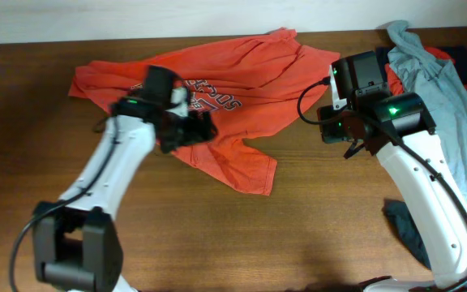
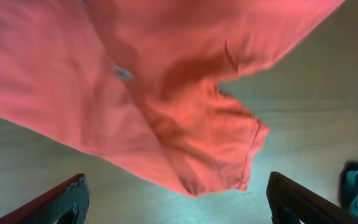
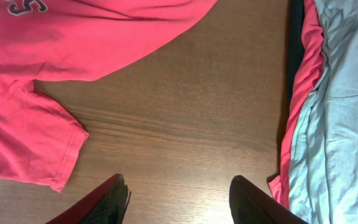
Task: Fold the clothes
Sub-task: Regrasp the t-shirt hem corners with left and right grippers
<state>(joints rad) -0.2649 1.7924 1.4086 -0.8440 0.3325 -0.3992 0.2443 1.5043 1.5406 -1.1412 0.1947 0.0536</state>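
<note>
An orange-red T-shirt (image 1: 242,97) with a white-and-navy chest print lies crumpled across the middle back of the table; it shows in the left wrist view (image 2: 166,106) and the right wrist view (image 3: 73,37). My left gripper (image 1: 194,130) hovers over the shirt's lower part, open and empty (image 2: 176,202). My right gripper (image 1: 349,139) is open and empty over bare wood (image 3: 178,199), between the shirt and a pile of clothes. The pile has a light grey-blue piece (image 1: 440,97) on top, with red (image 3: 300,106) and navy pieces under it.
The wooden table (image 1: 298,235) stretches to the front. A dark garment corner (image 1: 404,223) lies by my right arm at the front right. A black cable (image 1: 308,101) loops beside my right wrist. A white wall edge runs along the back.
</note>
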